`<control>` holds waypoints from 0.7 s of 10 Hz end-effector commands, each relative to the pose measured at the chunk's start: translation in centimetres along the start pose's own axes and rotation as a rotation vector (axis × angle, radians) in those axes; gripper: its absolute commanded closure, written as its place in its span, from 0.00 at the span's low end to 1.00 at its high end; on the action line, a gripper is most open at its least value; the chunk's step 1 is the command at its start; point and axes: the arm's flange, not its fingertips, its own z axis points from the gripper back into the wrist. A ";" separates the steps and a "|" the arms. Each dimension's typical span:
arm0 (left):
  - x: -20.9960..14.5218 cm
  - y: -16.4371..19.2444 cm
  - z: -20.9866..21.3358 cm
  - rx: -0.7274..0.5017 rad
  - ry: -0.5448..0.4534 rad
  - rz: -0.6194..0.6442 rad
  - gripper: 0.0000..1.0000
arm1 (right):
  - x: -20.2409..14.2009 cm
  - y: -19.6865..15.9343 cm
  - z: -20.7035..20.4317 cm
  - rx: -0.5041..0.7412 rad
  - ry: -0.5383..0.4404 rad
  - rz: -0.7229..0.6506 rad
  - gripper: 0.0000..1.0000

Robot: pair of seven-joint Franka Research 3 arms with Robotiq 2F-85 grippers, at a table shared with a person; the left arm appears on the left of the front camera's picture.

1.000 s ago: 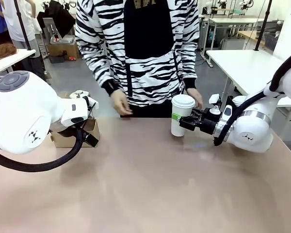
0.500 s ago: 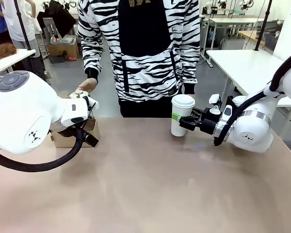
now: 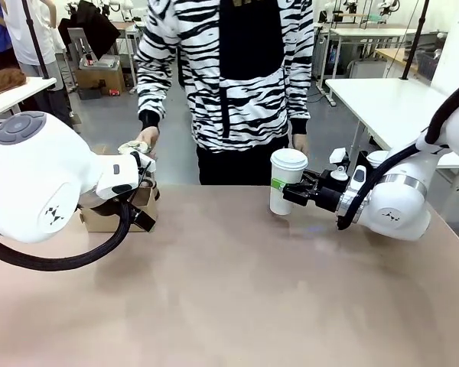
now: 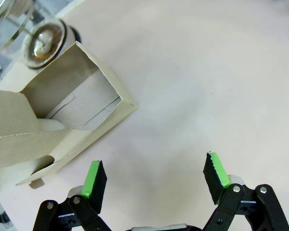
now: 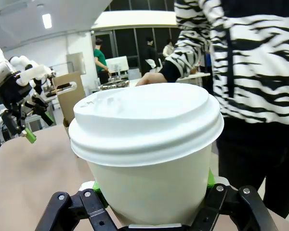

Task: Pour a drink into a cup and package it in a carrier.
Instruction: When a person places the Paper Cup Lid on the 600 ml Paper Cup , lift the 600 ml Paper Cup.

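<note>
We saw the right claw (image 3: 294, 192) clamped on the white paper cup (image 3: 286, 183), green pads pressed on both sides of its lower wall. The cup stood upright with its white domed lid (image 5: 144, 120) on, a little right of the middle of the worktop's far edge; we couldn't tell whether its base touched. The left claw (image 4: 155, 166) was spread wide and held nothing, hanging over bare worktop just beside the brown cardboard carrier (image 4: 82, 103). The carrier sat at the far left of the worktop, its pocket open, with a glass jug (image 4: 41, 36) just behind it. We couldn't see any drink in the jug. A person in a zebra-striped top stood across the worktop, with one hand (image 3: 144, 141) above the carrier side.
</note>
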 end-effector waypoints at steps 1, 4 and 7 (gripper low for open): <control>0.0 0.0 0.0 -0.002 -0.001 0.000 0.00 | 0.0 0.0 0.0 0.000 0.000 0.000 0.20; 0.0 0.0 0.0 -0.002 -0.001 0.000 0.00 | 9.3 -0.9 3.1 0.010 0.024 -0.067 0.20; 0.0 0.0 0.0 -0.002 -0.001 0.000 0.00 | 20.0 0.1 6.4 0.000 0.073 -0.086 0.20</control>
